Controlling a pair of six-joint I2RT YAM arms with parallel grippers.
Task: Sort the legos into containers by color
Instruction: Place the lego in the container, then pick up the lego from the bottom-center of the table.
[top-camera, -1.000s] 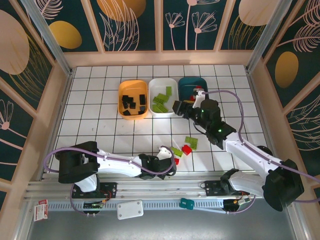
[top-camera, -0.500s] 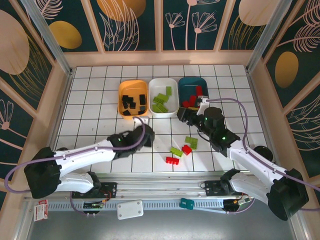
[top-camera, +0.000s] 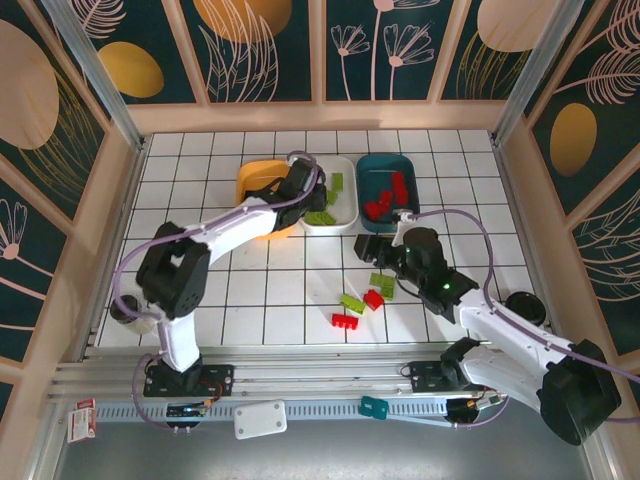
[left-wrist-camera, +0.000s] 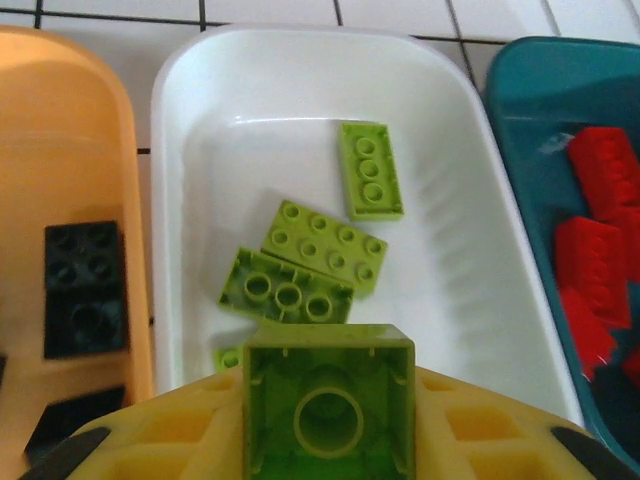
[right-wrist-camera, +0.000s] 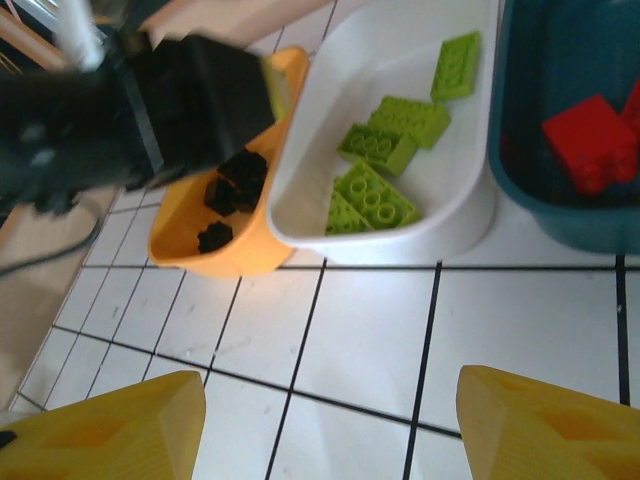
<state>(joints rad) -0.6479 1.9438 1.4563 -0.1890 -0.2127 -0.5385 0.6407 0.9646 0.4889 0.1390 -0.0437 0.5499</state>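
Your left gripper, upper centre in the top view, hangs over the near end of the shallow white plastic tray. Its jaws are closed on a lime green plastic brick. Your right gripper hovers with jaws wide apart and empty over bare tiles, below the trays. Three loose green bricks and two loose red bricks lie lower centre on the table.
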